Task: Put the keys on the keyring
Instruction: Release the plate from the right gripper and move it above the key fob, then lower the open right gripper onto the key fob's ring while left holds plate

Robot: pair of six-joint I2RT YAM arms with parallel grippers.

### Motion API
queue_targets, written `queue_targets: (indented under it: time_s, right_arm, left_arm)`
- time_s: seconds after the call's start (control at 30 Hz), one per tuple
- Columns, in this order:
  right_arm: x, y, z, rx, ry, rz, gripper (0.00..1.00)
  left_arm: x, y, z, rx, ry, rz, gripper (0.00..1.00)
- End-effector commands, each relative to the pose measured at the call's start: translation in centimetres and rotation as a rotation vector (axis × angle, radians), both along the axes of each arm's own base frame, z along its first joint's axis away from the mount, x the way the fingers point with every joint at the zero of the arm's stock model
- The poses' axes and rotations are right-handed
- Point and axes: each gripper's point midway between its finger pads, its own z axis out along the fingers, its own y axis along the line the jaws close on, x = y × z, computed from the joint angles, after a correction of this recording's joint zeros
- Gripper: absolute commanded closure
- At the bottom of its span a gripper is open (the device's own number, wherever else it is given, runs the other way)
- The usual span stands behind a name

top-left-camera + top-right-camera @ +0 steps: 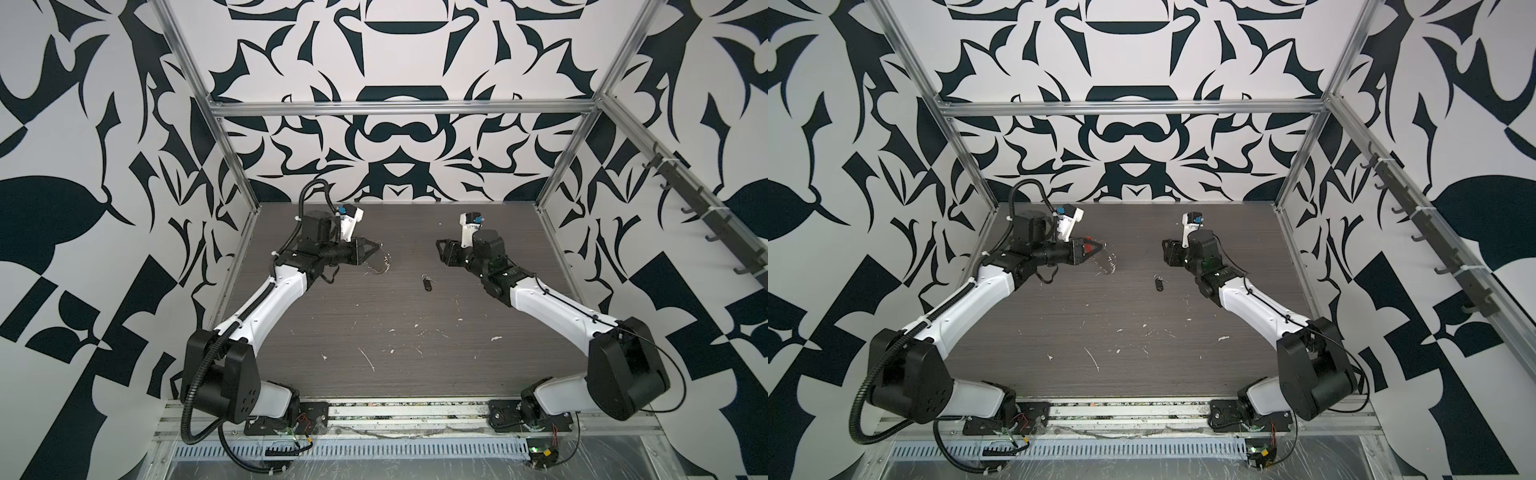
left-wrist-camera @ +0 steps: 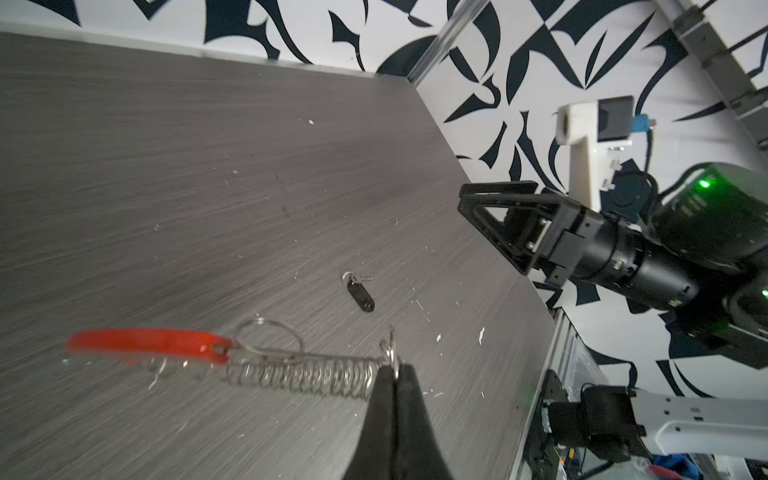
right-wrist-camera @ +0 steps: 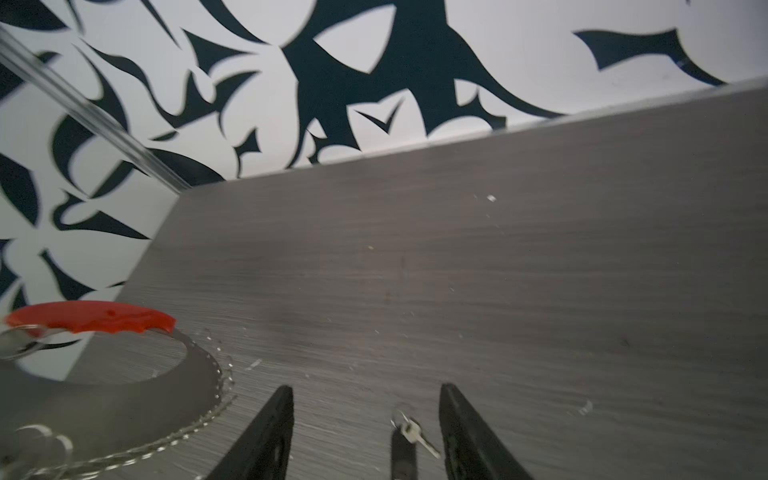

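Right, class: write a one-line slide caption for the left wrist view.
Left gripper shut on the keyring; the keys lie loose on the table, right gripper open nearby.

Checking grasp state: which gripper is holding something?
The left gripper, fingers shut on the keyring; the right gripper is open and empty, the keys on the table.

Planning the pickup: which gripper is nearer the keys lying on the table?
Right. The right gripper hangs open just behind the keys; the left gripper, shut on the keyring, is farther off to their left.
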Motion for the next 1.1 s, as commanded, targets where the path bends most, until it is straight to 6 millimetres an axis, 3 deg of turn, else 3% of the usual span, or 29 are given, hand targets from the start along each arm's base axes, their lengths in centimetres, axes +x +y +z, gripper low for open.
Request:
queue_targets:
  time_s: [0.0,0.3,0.5,0.77,0.9,0.93,1.07]
  right_arm:
    - [-0.5,-2.3,-2.1,-0.107,0.051,-0.072,0.41]
    - [0.9,-3.2,-5.3,0.092,0.233,-0.072,0.4]
    - [2.3,-2.7,-7.6,0.04,0.296,-0.041,0.4]
    - [2.9,-1.2,-9.5,0.089,0.334,0.076,0.42]
    - [2.5,0.2,-10.5,0.152,0.37,0.132,0.43]
    - [2.5,0.3,-10.7,0.162,0.372,0.139,0.43]
    - [2.1,0.4,-11.2,0.172,0.383,0.144,0.43]
  left_arm:
    - [-0.6,0.5,0.7,0.003,-0.032,0.02,1.0]
    - [-0.5,2.3,0.9,0.06,-0.005,0.193,1.0]
    - [-0.5,2.0,0.4,0.116,-0.118,0.118,1.0]
    - [-1.2,1.8,-0.6,0.002,-0.359,0.108,1.0]
    - [-1.3,1.2,-1.8,-0.032,-0.378,0.076,1.0]
    - [-1.1,1.0,-3.1,-0.034,-0.357,0.066,1.0]
    - [-1.4,0.8,-3.3,-0.158,-0.36,0.092,1.0]
